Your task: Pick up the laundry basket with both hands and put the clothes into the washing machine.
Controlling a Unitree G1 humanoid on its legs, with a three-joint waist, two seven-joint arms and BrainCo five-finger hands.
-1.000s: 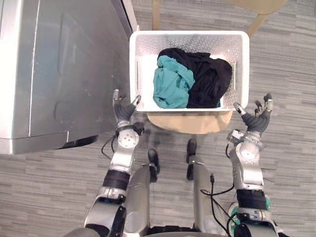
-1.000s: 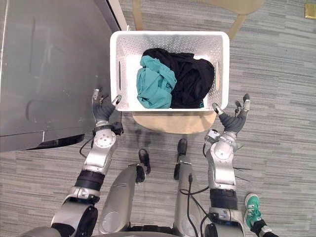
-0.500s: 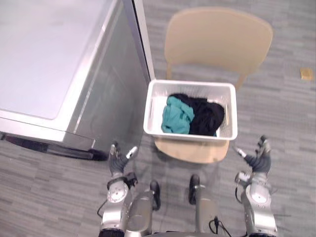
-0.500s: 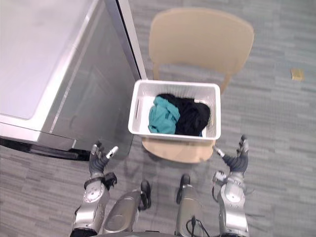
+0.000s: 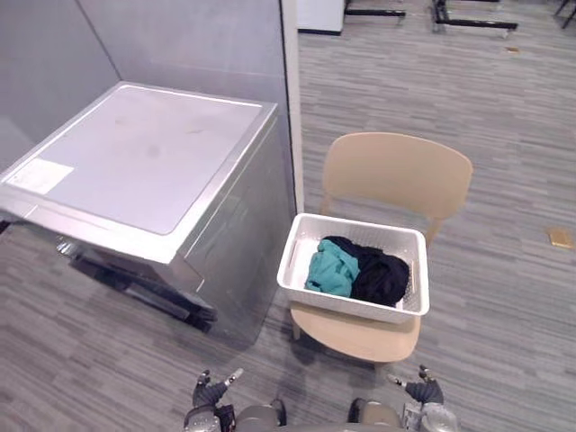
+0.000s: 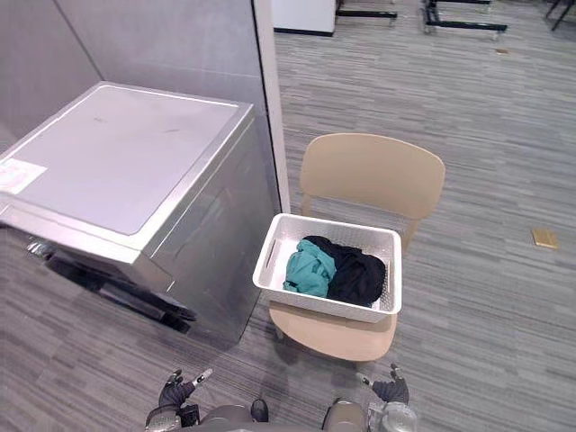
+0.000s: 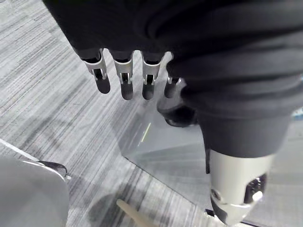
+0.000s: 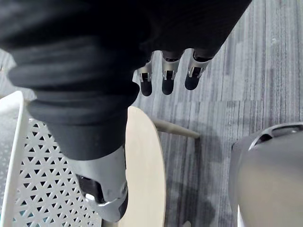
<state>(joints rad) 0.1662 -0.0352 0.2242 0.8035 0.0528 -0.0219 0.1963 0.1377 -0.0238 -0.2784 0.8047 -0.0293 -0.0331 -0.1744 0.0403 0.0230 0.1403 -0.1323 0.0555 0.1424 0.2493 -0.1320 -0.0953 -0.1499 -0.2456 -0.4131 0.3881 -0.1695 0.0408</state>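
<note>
A white perforated laundry basket (image 5: 352, 309) sits on the seat of a beige chair (image 5: 396, 175). Inside lie a teal garment (image 5: 331, 270) and a black garment (image 5: 380, 275). The silver washing machine (image 5: 135, 166) stands just left of the chair, its flat top shut. My left hand (image 5: 212, 392) and right hand (image 5: 423, 390) show low at the near edge, well short of the basket, both open and empty. Straight fingers (image 7: 124, 81) show in the left wrist view, and straight fingers (image 8: 165, 78) in the right wrist view, beside the basket wall (image 8: 42, 182).
A grey partition wall (image 5: 198, 40) rises behind the machine, ending in a white post by the chair. Striped grey floor spreads to the right, with a small tan object (image 5: 560, 238) on it. Dark furniture bases (image 5: 468, 20) stand far back.
The whole view has pulled back and widened, so the camera moved. My hands, which were at the basket's near corners a second ago, now sit well apart from it. Basket and clothes lie as before.
</note>
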